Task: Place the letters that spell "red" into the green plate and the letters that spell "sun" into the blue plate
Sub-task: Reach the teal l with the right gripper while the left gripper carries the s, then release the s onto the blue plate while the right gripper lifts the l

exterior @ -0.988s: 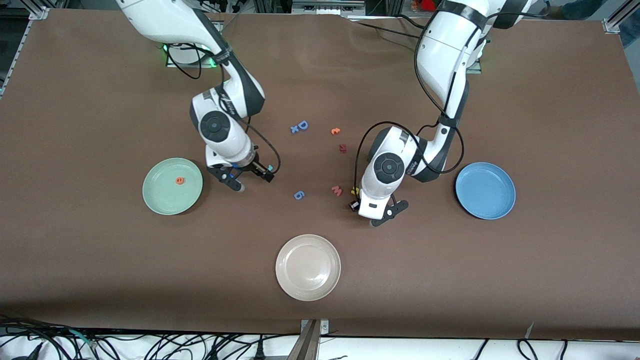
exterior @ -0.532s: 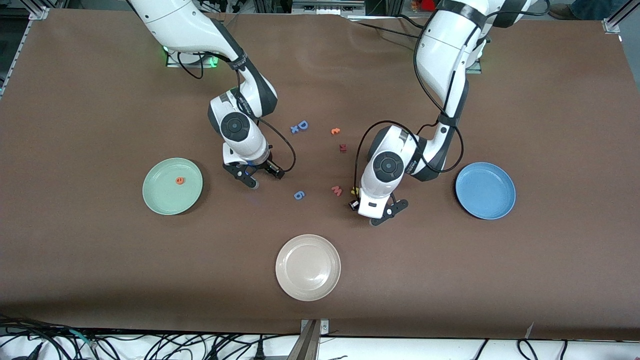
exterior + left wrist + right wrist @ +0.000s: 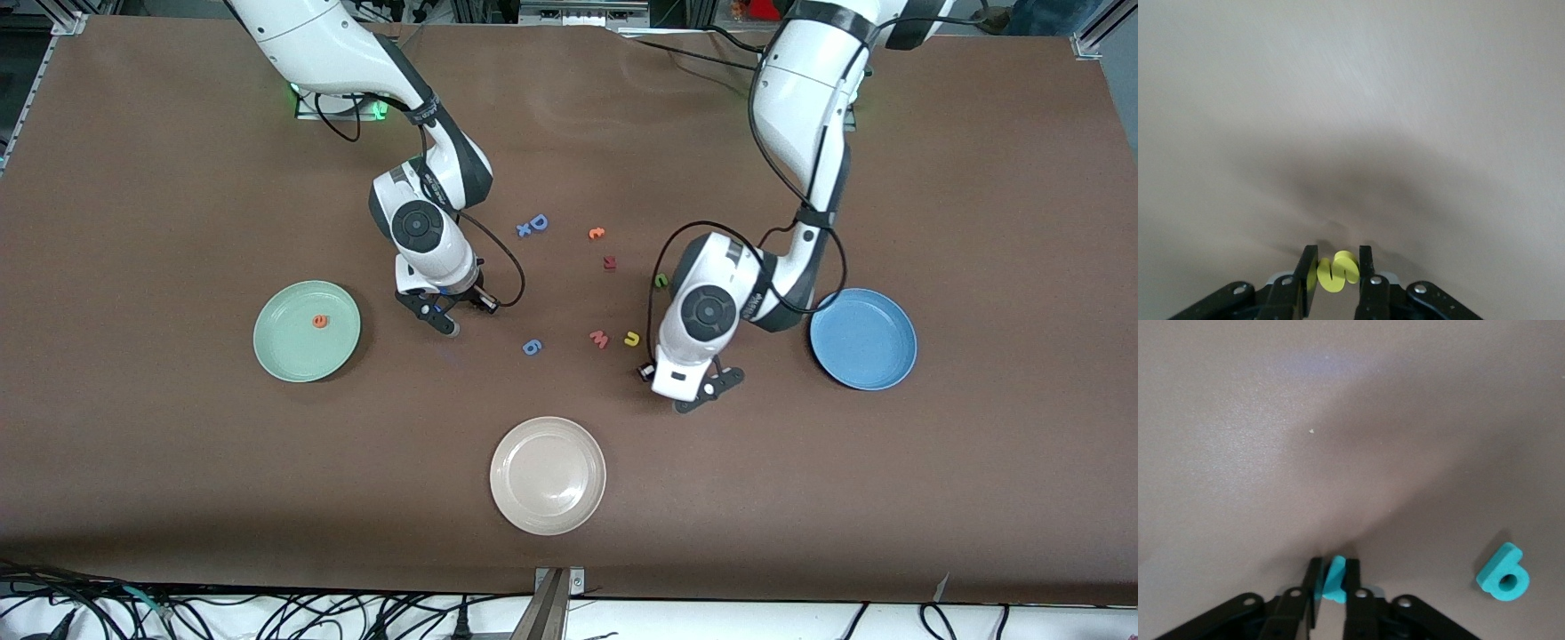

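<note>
left tool (image 3: 1332, 275) grips yellow "s" (image 3: 1333, 273) | brown table (image 3: 978, 222)

The round mint-green plate (image 3: 276, 351) lies toward the right arm's end of the brown table (image 3: 178, 498), the small orange "e" (image 3: 318, 322) in it. The round blue plate (image 3: 862, 339) lies toward the left arm's end. Between them, in a row, lie the teal "d" (image 3: 532, 347), the pink "w" (image 3: 599, 339) and the yellow "u" (image 3: 631, 338). The round whitish-beige plate (image 3: 548, 476) lies nearer the camera.
</note>
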`<move>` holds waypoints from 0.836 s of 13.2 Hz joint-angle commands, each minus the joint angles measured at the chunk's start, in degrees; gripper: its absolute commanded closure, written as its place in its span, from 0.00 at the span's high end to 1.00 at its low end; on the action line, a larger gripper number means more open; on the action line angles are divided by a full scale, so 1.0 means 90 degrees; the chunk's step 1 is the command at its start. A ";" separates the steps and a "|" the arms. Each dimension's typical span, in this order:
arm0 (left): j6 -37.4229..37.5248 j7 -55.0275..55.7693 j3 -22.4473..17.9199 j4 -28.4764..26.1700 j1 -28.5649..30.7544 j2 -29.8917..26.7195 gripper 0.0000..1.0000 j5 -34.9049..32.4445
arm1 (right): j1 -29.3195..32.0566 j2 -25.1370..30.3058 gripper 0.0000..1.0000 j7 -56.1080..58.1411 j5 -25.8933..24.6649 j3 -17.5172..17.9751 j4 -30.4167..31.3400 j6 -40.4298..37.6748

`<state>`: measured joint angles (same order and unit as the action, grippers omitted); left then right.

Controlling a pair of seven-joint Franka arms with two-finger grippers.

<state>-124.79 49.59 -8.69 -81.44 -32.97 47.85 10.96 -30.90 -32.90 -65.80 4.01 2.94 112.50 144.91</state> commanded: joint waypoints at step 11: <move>0.2556 -0.5175 -0.1163 0.0690 0.1592 -0.0131 0.23 -0.0056 | 0.0044 0.0354 0.00 0.3115 0.0053 -0.1525 -0.1319 -0.2956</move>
<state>-102.62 7.96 -18.22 -73.28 -18.38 47.25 10.97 -30.66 -30.47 -46.69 3.96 -7.47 100.39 120.42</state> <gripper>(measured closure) 0.709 0.846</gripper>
